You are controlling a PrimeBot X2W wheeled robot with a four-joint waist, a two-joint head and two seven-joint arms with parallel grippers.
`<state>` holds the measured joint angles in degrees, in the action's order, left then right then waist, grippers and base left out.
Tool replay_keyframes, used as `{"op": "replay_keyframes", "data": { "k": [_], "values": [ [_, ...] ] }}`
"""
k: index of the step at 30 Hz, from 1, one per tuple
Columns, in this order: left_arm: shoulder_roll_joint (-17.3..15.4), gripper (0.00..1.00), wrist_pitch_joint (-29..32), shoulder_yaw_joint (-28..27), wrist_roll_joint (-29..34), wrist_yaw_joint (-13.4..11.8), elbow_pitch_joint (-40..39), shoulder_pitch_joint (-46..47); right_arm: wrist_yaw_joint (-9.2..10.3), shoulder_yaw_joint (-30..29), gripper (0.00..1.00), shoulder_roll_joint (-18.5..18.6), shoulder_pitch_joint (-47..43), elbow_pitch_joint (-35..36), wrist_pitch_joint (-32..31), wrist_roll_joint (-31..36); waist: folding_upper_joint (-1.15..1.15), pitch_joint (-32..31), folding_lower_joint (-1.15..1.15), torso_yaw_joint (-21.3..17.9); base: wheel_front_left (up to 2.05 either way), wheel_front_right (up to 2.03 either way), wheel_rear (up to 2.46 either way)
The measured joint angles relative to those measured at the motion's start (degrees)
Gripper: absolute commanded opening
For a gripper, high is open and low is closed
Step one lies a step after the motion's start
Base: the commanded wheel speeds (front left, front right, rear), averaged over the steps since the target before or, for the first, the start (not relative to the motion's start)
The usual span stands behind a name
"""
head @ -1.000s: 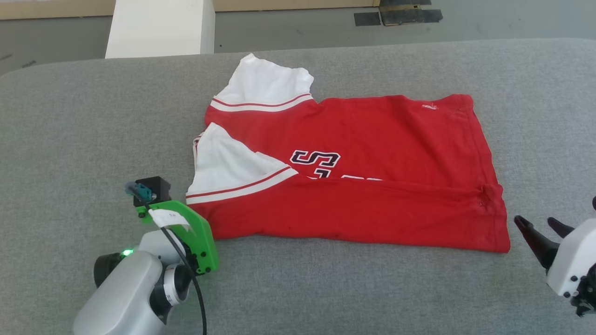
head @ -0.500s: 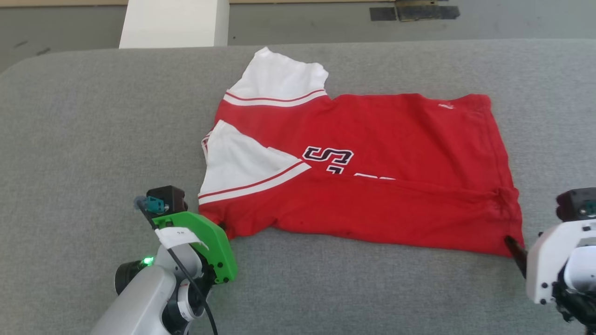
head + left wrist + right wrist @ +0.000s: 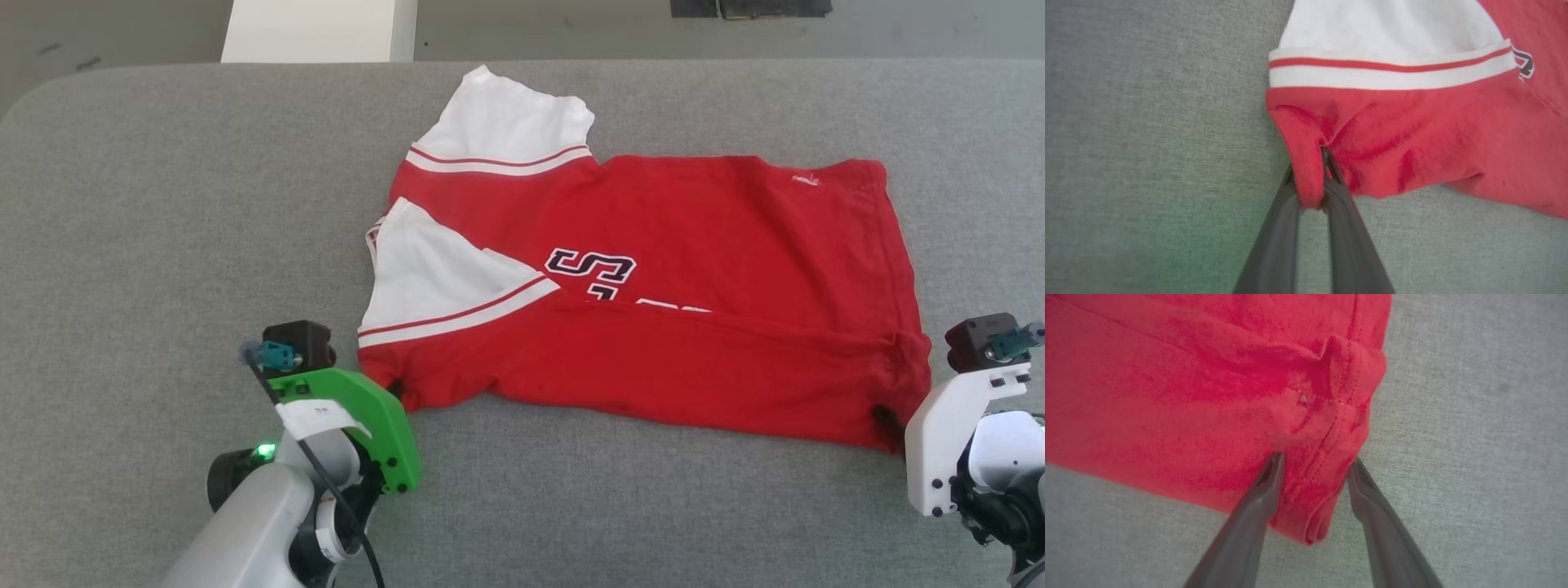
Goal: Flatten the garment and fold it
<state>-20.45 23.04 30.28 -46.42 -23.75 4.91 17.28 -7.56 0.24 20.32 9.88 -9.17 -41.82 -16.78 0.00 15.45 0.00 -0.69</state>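
The garment, a red jersey with white striped sleeves and dark letters, lies on the grey surface with its near long edge folded over the print. My left gripper is at the near left corner. In the left wrist view that gripper is shut on a pinch of the red garment below the sleeve stripe. My right gripper is at the near right corner. In the right wrist view it stands open, its fingers straddling the hemmed corner of the garment.
The grey padded surface stretches wide to both sides and in front of the shirt. Beyond its far edge stand a white block and the floor with dark tape patches.
My left gripper has shut on the near left corner. My right gripper has moved in from the right onto the near right corner. The head camera has shifted.
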Motion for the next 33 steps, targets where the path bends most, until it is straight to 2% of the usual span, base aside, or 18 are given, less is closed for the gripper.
{"op": "replay_keyframes", "data": {
  "k": [7,12,17,22,27,28,30,31,32,33],
  "values": [
    [-1.4,0.0,-1.55,-3.28,-1.8,-0.11,-1.69,-2.06,-0.01,-0.41,0.0,1.49,0.21,0.27,-0.31,-3.59,0.0,-2.63,0.0,-0.04,0.0,0.0,0.0],
    [-3.12,0.0,-1.56,-4.86,-2.7,-1.13,-6.22,-5.97,-0.04,-2.88,0.0,3.81,-1.19,3.53,-1.83,-4.7,0.0,-5.88,0.0,0.06,0.0,0.0,0.0],
    [-4.57,0.0,-0.92,-4.95,-3.24,-2.86,-10.95,-11.85,-0.05,-4.58,0.0,4.15,-5.71,6.45,-4.78,-4.97,0.0,-8.85,0.0,0.38,0.0,0.0,0.0],
    [-3.82,0.0,-0.89,-4.08,-5.66,-3.54,-11.7,-17.72,-0.04,-6.22,0.0,3.05,-10.88,6.15,-6.68,-5.41,0.0,-10.12,0.0,1.15,0.0,0.0,0.0],
    [-1.59,0.0,-1.49,-3.69,-6.8,-2.86,-8.02,-19.08,-0.03,-6.1,0.0,1.13,-12.56,3.19,-5.81,-4.95,0.0,-9.83,0.0,1.36,0.0,0.0,0.0],
    [-1.36,0.11,-1.49,-3.65,-7.22,-2.47,-7.0,-19.0,-0.03,-6.01,0.0,0.79,-12.53,2.3,-5.11,-4.64,0.0,-9.76,0.0,1.34,0.0,0.0,0.0],
    [-1.14,1.0,-1.55,-3.74,-7.67,-1.93,-5.44,-18.87,-0.03,-5.82,0.01,0.41,-12.49,0.49,-4.07,-4.25,0.0,-9.77,0.0,1.36,0.0,0.0,0.0],
    [-1.13,1.0,-1.7,-3.88,-7.68,-1.7,-4.92,-18.62,-0.03,-5.8,0.71,0.27,-12.34,-0.08,-3.46,-4.25,0.0,-9.81,0.0,1.37,0.0,0.0,0.0],
    [-1.2,1.0,-1.74,-4.16,-7.69,-1.51,-4.65,-18.28,-0.03,-5.76,1.0,0.27,-12.17,-0.49,-2.88,-4.19,0.0,-9.89,0.0,1.38,0.0,0.0,0.0],
    [-1.24,1.0,-1.96,-4.44,-7.69,-1.45,-4.6,-17.98,-0.03,-5.76,1.0,0.27,-12.05,-0.7,-2.4,-4.14,0.0,-9.97,0.0,1.38,0.0,0.0,0.0]
  ]
}}
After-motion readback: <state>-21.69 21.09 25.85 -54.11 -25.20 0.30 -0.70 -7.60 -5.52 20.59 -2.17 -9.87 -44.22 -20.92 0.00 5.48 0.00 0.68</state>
